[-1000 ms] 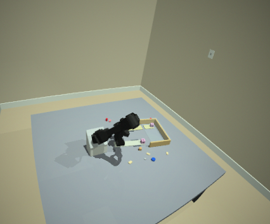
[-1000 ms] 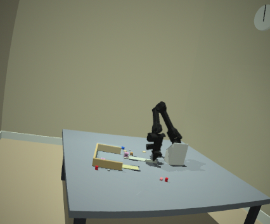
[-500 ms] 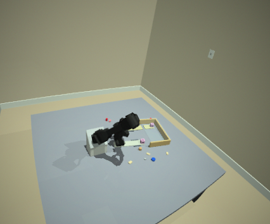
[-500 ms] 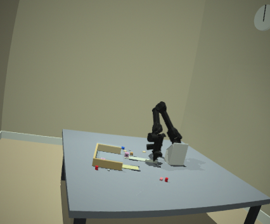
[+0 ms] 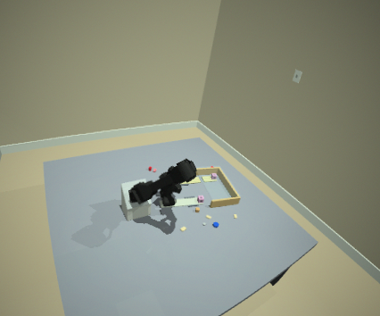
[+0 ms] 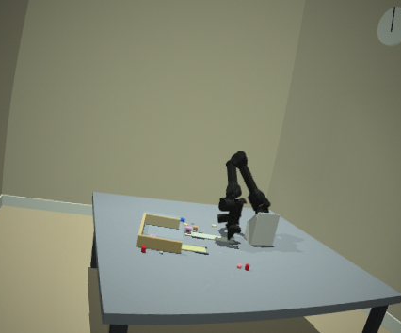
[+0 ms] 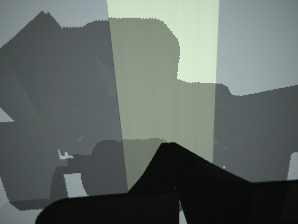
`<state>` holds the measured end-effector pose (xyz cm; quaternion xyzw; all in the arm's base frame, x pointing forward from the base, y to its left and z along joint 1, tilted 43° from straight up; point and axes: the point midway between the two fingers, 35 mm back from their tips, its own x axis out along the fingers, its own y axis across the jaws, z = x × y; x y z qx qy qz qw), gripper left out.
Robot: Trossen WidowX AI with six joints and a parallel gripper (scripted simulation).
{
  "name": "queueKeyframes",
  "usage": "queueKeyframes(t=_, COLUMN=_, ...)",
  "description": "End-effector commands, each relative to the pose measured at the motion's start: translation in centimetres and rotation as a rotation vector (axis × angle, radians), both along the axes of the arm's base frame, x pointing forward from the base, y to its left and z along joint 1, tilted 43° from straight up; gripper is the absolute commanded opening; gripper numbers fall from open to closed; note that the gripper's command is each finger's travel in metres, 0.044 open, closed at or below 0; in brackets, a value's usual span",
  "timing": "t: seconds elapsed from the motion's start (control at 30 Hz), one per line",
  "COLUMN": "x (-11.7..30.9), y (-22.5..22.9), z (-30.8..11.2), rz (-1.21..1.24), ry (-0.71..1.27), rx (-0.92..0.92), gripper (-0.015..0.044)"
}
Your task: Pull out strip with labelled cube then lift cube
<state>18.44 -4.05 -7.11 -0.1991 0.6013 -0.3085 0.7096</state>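
A pale green strip (image 5: pixel 185 203) (image 6: pixel 204 236) (image 7: pixel 197 50) lies on the table in one visible length, outside the open side of the wooden-walled tray (image 5: pixel 225 202) (image 6: pixel 159 243). A pink cube (image 5: pixel 201 199) (image 6: pixel 188 229) with a darker mark stands on its tray-side end. A yellow strip (image 5: pixel 194 180) (image 6: pixel 194 249) sticks out of the tray's other side. A gap parts it from a yellow piece (image 5: pixel 208 178) inside, beside another pink cube (image 5: pixel 214 176). My gripper (image 6: pixel 231 238) (image 7: pixel 167 149) is shut with nothing between its fingers, low over the green strip's arm-side end.
The pale base block (image 5: pixel 136 210) (image 6: pixel 263 230) stands behind the arm. An orange cube (image 5: pixel 197 210) (image 6: pixel 195 229), a blue piece (image 5: pixel 216 225) (image 6: pixel 183 220) and several cream bits lie beside the green strip. Red pieces (image 5: pixel 150 169) (image 6: pixel 247 267) lie on the yellow strip's side.
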Motion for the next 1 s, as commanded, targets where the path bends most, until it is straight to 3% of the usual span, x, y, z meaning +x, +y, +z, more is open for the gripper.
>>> queueKeyframes(t=0.0, x=0.0, y=0.1, z=0.1, rz=0.0, ry=0.001, rx=0.001, gripper=0.0)
queueKeyframes(t=0.27, x=-0.1, y=2.9, z=3.1, rz=-0.016, ry=0.022, rx=0.006, gripper=0.0)
queueKeyframes(t=0.8, x=6.6, y=2.6, z=4.7, rz=-0.058, ry=-0.02, rx=0.009, gripper=0.042)
queueKeyframes(t=0.97, x=8.6, y=2.6, z=5.3, rz=-0.058, ry=-0.022, rx=0.009, gripper=0.044)
